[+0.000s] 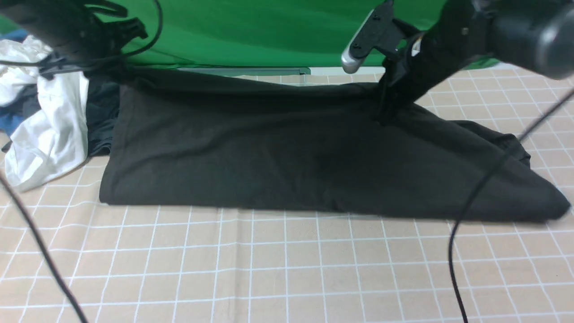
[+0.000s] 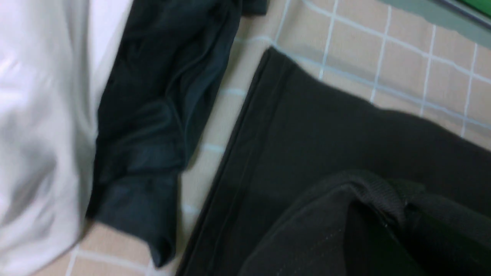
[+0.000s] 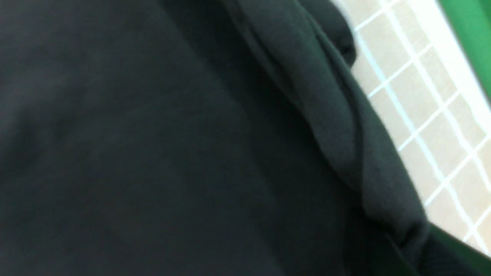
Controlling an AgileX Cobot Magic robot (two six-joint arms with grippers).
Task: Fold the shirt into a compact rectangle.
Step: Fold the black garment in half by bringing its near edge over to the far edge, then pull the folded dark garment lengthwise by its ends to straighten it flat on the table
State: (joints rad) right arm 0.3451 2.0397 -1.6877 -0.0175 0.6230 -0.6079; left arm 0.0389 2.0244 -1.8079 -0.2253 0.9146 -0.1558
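Shirt (image 1: 287,166), far edge in right pincer (image 1: 386,108)

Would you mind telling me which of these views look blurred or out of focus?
Front view: shirt and grid cloth fairly sharp, right arm near the lens defocused; left wrist view: white garment smeared; right wrist view: soft throughout, dark fabric nearly featureless.
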